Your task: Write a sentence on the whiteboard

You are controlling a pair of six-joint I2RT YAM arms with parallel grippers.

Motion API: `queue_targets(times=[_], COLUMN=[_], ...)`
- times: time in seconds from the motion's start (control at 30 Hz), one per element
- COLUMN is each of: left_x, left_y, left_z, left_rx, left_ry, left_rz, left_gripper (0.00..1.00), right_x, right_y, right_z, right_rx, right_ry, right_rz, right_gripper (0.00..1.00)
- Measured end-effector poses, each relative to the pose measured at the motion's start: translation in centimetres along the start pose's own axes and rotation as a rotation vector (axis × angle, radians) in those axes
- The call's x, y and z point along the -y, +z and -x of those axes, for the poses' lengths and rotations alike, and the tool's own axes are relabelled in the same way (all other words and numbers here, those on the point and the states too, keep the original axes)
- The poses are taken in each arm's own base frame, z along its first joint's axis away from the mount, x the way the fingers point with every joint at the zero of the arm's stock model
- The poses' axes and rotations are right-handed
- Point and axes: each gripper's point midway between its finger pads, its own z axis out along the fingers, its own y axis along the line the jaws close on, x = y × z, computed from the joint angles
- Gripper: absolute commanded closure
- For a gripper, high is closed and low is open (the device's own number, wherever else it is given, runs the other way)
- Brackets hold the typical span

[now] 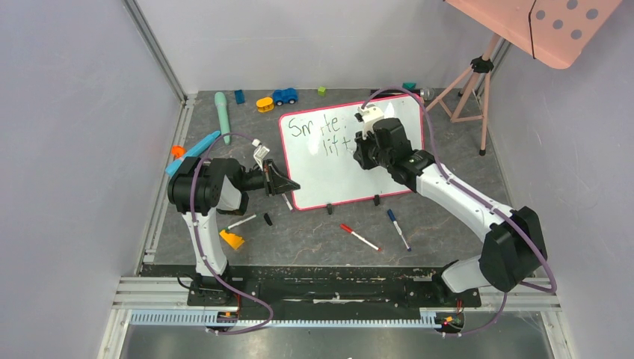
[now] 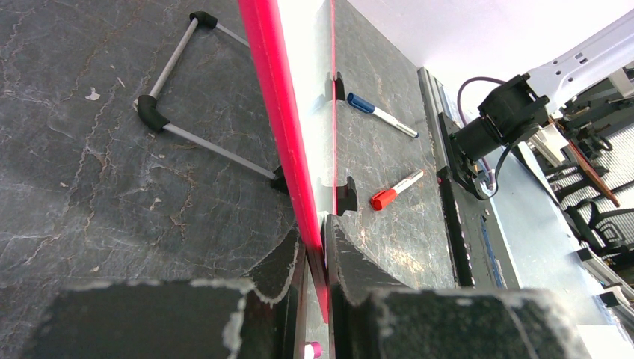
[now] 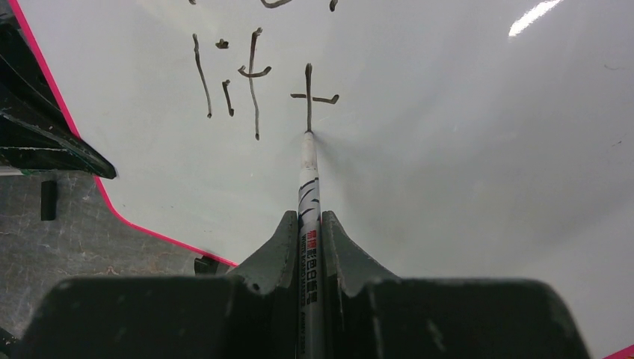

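The whiteboard [image 1: 340, 179] stands tilted on the dark mat, white with a pink-red frame [image 2: 273, 90]. On it the sentence [image 1: 323, 129] reads roughly "Sm tte." with "lift" [image 3: 254, 82] below. My left gripper [image 1: 288, 187] is shut on the frame at the board's lower left corner; in the left wrist view its jaws [image 2: 318, 247] pinch the pink edge. My right gripper [image 1: 364, 142] is shut on a white marker [image 3: 308, 179], gripped between its jaws [image 3: 308, 224]. The marker's tip touches the board [image 3: 463, 149] at the foot of the last "t".
A red marker [image 1: 360, 237] and a blue marker [image 1: 398, 228] lie in front of the board. A loose marker [image 1: 241, 222] and an orange piece [image 1: 232, 239] lie by the left arm. Toys, including a blue car [image 1: 284, 96], line the back. A tripod [image 1: 471, 82] stands back right.
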Motion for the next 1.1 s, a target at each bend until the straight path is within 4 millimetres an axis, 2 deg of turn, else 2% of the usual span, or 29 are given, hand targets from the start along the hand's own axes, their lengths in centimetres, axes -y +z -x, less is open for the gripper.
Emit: queue_targets(times=[0.47, 0.8, 1.1], left_x=[0.0, 0.0, 0.0], left_y=[0.0, 0.0, 0.0], left_z=[0.0, 0.0, 0.0], left_rx=[0.0, 0.0, 0.0], left_ry=[0.0, 0.0, 0.0], left_rz=[0.0, 0.0, 0.0], left_gripper=[0.85, 0.85, 0.85], right_x=[0.6, 0.7, 2.1], right_y=[-0.3, -1.5, -3.0], right_z=[-0.2, 2.7, 3.8], right_rx=[-0.014, 0.04, 0.074], right_ry=[0.003, 0.003, 0.014], right_rz=[-0.034, -0.041, -0.081], right_gripper=[1.0, 1.0, 1.0])
